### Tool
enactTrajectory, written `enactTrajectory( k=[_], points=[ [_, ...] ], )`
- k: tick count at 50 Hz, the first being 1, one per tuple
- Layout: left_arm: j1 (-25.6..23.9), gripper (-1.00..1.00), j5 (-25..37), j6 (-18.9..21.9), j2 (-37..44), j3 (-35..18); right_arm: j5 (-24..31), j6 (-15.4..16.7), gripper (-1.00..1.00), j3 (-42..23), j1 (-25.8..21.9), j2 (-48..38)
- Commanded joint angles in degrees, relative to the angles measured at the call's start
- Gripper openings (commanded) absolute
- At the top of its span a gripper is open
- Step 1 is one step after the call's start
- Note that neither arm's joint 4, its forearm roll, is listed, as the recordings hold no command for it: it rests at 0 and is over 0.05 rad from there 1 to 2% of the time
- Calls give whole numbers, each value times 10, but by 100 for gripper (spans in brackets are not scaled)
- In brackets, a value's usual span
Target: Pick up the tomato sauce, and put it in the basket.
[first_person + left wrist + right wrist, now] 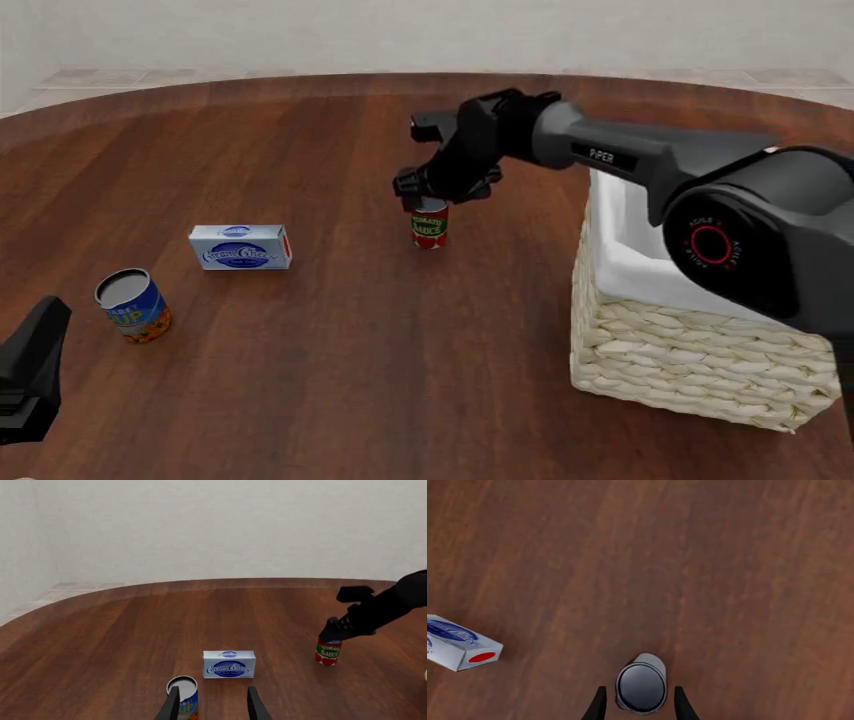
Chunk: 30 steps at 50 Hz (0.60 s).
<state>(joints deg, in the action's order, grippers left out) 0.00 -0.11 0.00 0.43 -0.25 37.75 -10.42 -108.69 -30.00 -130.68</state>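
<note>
The tomato sauce [429,226], a slim red can with a green band, stands upright on the wooden table left of the basket [681,350]. It also shows in the left wrist view [328,652], and its grey top shows in the right wrist view [641,687]. My right gripper [430,197] hangs right over the can, open, with one finger on each side of the top and small gaps to it. My left gripper [212,707] is open and empty, low at the near left [27,380].
A blue-and-white cream cheese box [240,247] lies left of the sauce can. A wider blue-and-orange can [134,305] stands at the near left, just ahead of my left gripper's fingers [172,706]. The basket takes up the right side.
</note>
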Motion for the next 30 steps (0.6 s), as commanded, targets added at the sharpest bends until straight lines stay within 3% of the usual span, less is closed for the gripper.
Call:
enactTrajectory(
  k=[1,30],
  points=[
    [0,100,0,0,0,0,-10,-1,100,5,0,-10],
    [0,100,0,0,0,0,-36,-12,100,16,-3,-40]
  ],
)
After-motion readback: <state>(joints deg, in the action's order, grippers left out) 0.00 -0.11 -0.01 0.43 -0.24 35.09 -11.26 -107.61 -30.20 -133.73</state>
